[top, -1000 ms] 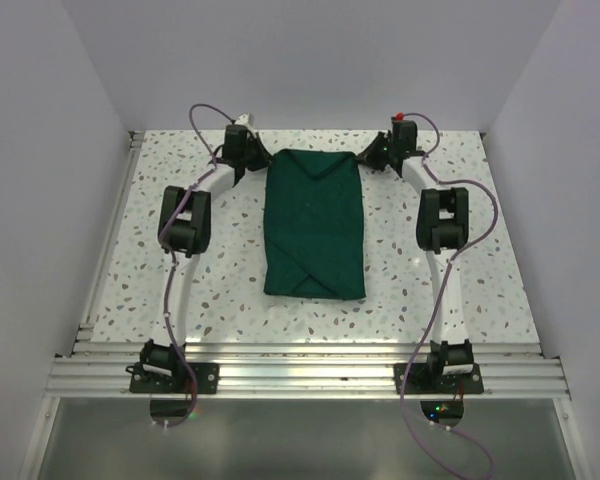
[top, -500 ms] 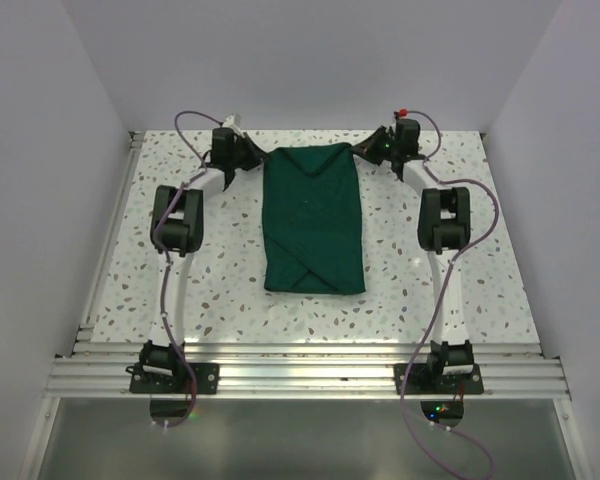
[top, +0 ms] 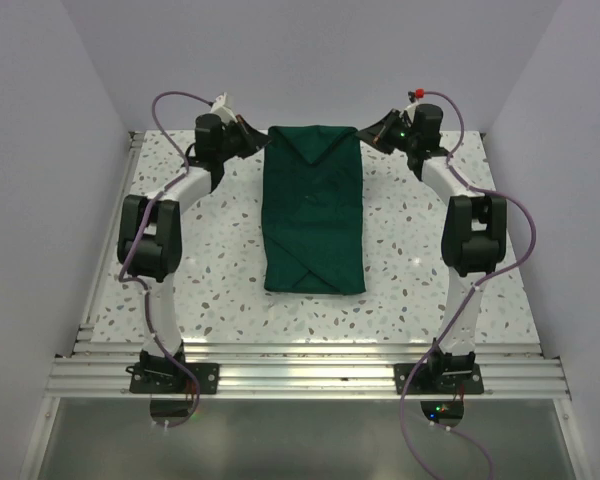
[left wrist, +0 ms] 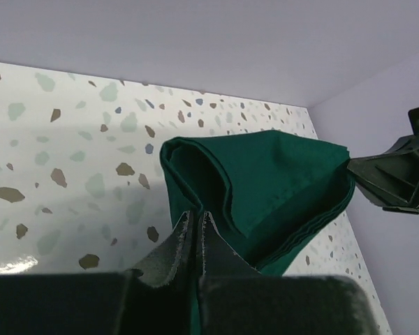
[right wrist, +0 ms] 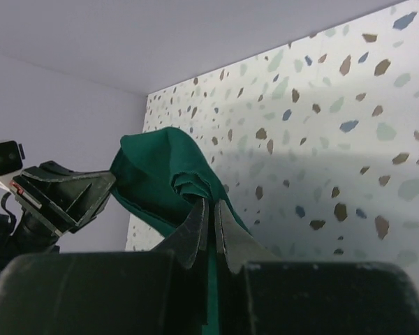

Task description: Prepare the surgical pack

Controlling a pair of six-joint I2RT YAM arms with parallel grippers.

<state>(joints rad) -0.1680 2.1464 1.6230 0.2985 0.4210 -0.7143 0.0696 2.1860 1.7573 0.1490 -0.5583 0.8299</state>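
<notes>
While the surgical pack (top: pixel 315 215) lies lengthwise down the middle of the speckled tabletop (top: pixel 210 270) as a folded dark green bundle, its far end is pinched at both corners. The left end effector (top: pixel 253 137) is clenched on the far left corner. In the left wrist view its tips meet on a fold of green fabric that bulges just beyond them. The right end effector (top: pixel 373 135) is clenched on the far right corner, and its wrist view shows the cloth bunching directly over the closed tips. The far edge runs straight between the two, close to the back wall (top: pixel 310 60). The near end of the pack rests flat on the tabletop, well apart from both, its flaps crossing in a V.
</notes>
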